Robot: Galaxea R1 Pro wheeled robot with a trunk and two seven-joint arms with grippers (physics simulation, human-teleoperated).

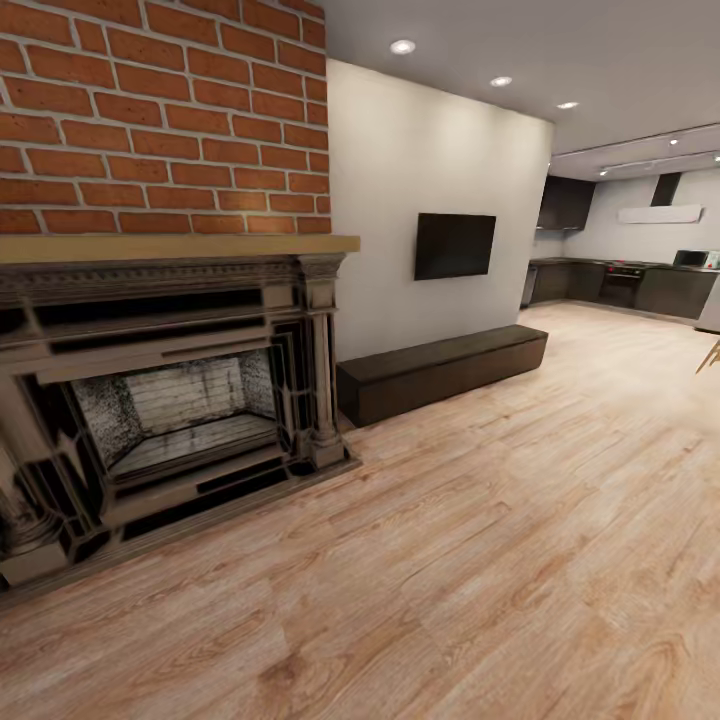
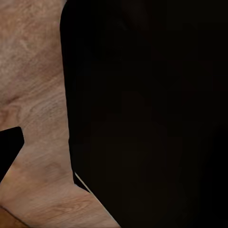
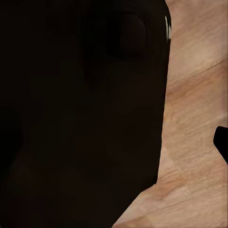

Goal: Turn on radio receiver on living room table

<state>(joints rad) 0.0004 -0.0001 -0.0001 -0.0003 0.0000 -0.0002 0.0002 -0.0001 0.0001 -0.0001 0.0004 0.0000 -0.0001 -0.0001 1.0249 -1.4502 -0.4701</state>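
The red radio receiver and the grey slab table are out of view. I am in the living room, facing a brick fireplace (image 1: 170,400) across a light wood plank floor (image 1: 480,560). In the left wrist view a large dark body (image 2: 147,114) blocks most of the picture, with a black tip (image 2: 9,147) at the edge over the floor. The right wrist view is much the same, with a dark mass (image 3: 80,114) and a small black tip (image 3: 221,142). The jaws' spacing cannot be read.
A dark brown low bench (image 1: 440,370) runs along the white wall under a black wall screen (image 1: 455,245). The dark-cabinet kitchen (image 1: 620,285) lies far right. A pale wooden leg (image 1: 710,355) pokes in at the right edge. Open floor stretches ahead and right.
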